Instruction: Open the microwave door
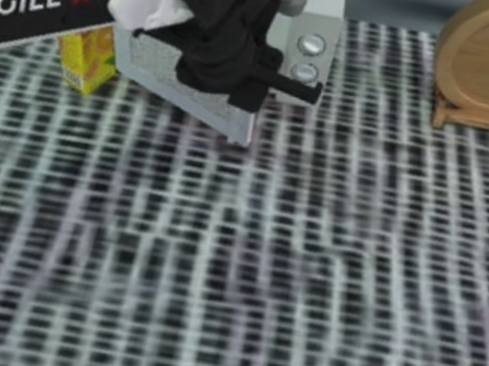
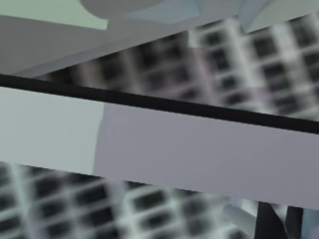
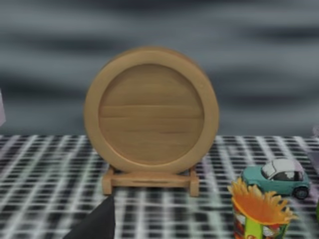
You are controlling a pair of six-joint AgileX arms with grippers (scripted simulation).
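Checkered tabletop, my left gripper (image 1: 261, 77) sits over the microwave door (image 1: 156, 68), swung partway out; can't tell its grip.

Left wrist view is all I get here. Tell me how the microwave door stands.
Observer: From the top view, the microwave door is swung partly out, angled away from the microwave front, with the left arm over it.
Operator: Name what sits at its left end.
Observer: A yellow juice carton, just left of the door.
Operator: Report the right arm's view.
Observer: It faces a round wooden board upright on a stand.
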